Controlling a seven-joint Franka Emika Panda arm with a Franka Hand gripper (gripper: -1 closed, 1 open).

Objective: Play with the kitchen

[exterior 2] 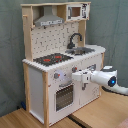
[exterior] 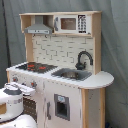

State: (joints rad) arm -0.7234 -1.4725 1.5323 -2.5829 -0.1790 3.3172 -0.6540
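White and pale wood, the kitchen [exterior 2: 60, 65] stands directly ahead of the claw [exterior 2: 76, 76], which meets its front panel just above the oven door [exterior 2: 64, 96]. Whether the claw is spread or pinching, I cannot tell. It seems to be moving near the front knobs; next likely calls for a gentle press or twist.

Matt white-and-wood kitchen [exterior 2: 50, 70]; glossy black faucet [exterior: 83, 59].

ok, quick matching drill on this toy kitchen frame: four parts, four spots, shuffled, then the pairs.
Parts:
1. faucet
2. microwave
3. burners
4. hand

Spots:
A. on the black stovetop
B. at the front panel, just above the oven door
C. behind the sink
D. top shelf, beside the hood

Pairs: 1-C, 2-D, 3-A, 4-B
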